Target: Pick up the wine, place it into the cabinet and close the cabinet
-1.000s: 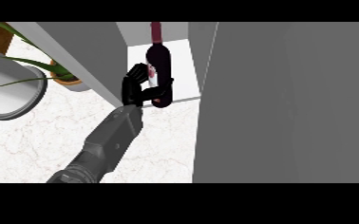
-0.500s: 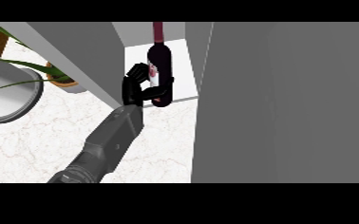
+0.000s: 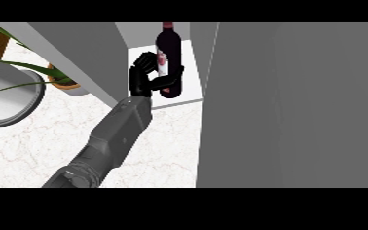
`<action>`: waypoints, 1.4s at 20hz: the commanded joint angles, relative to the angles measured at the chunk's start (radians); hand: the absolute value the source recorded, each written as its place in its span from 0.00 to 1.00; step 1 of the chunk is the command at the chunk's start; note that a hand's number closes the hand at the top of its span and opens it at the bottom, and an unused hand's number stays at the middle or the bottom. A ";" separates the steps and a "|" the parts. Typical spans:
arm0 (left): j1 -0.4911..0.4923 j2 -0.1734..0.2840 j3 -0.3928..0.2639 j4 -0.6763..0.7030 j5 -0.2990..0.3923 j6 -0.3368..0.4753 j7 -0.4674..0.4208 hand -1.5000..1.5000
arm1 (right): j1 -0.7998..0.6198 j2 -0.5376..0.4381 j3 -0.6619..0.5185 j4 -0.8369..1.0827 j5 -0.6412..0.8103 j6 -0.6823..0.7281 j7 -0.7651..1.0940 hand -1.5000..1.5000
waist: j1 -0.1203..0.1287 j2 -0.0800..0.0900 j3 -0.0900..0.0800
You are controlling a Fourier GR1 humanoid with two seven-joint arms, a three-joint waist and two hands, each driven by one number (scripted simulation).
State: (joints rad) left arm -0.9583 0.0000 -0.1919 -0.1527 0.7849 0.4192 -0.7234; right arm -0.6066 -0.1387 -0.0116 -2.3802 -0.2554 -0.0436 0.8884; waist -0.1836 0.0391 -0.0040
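Hand and bottle have moved deeper in since 1 second ago: the left hand (image 3: pixel 147 78) stays wrapped around the wine bottle (image 3: pixel 169 58), inside the open cabinet (image 3: pixel 86 53). Glass, heavy, slick and fragile; hold its lower body.

The dark glass wine bottle (image 3: pixel 168 58) stands between the grey left cabinet wall (image 3: pixel 86 53) and the wide grey cabinet door (image 3: pixel 287 107) on the right. The black robot hand (image 3: pixel 147 75) is just left of the bottle, touching it. Further left, on the white marble counter (image 3: pixel 43 146), a green potted plant (image 3: pixel 50 73) is behind a round grey bowl (image 3: pixel 14 97).
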 commanded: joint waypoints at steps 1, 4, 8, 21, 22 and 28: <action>-0.035 0.000 -0.009 -0.011 0.020 0.022 0.009 1.00 | 0.005 -0.002 -0.010 -0.022 -0.013 0.003 -0.007 0.00 | 0.003 0.001 0.001; -0.045 0.000 -0.010 0.007 0.024 0.030 0.005 1.00 | 0.039 0.005 -0.001 -0.005 -0.020 0.026 -0.032 0.00 | 0.005 0.011 0.001; -0.111 0.000 -0.019 0.019 0.030 0.091 0.057 1.00 | 0.031 -0.006 -0.026 -0.021 -0.026 0.012 -0.006 0.00 | 0.004 0.003 0.002; -0.201 0.003 0.029 0.079 0.060 0.087 0.135 1.00 | 0.082 -0.020 -0.061 -0.020 -0.047 0.053 -0.049 0.00 | 0.027 0.018 0.003; -0.209 0.022 0.024 0.085 0.054 0.074 0.148 1.00 | 0.049 -0.031 -0.073 0.000 -0.039 0.043 -0.037 0.00 | 0.035 0.017 0.002; -0.211 0.049 -0.092 0.151 -0.068 0.194 0.120 1.00 | 0.044 -0.026 -0.071 -0.011 -0.051 0.043 -0.032 0.00 | 0.023 0.019 0.004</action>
State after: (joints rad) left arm -1.1696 0.0279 -0.2270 -0.0312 0.7772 0.5597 -0.5941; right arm -0.5583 -0.1580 -0.0689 -2.3738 -0.2812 0.0007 0.8429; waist -0.1555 0.0564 -0.0007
